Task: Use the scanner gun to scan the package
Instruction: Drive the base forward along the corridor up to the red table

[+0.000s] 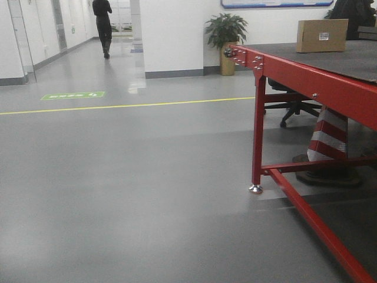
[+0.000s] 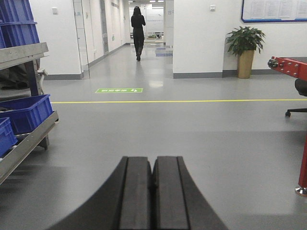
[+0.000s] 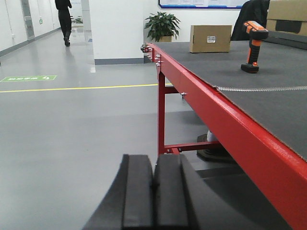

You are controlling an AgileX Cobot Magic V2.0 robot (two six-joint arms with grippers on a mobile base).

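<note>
Package [image 3: 210,38] stands at the far end of the tabletop [image 3: 268,91], label facing the camera. Scanner gun [image 3: 253,45] stands upright mid-tabletop, apart from it. Left gripper [image 2: 153,191] and right gripper [image 3: 153,196], both off the tabletop: fingers [image 2: 136,196] pressed together, holding nothing.

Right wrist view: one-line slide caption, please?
Shut right gripper low beside the red table, where the scanner gun stands upright, apart from the package.

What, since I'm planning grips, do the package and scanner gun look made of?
The package looks like matte tan cardboard, with a white paper-like label. The scanner gun is probably moulded plastic: smooth orange handle, black head and base.
</note>
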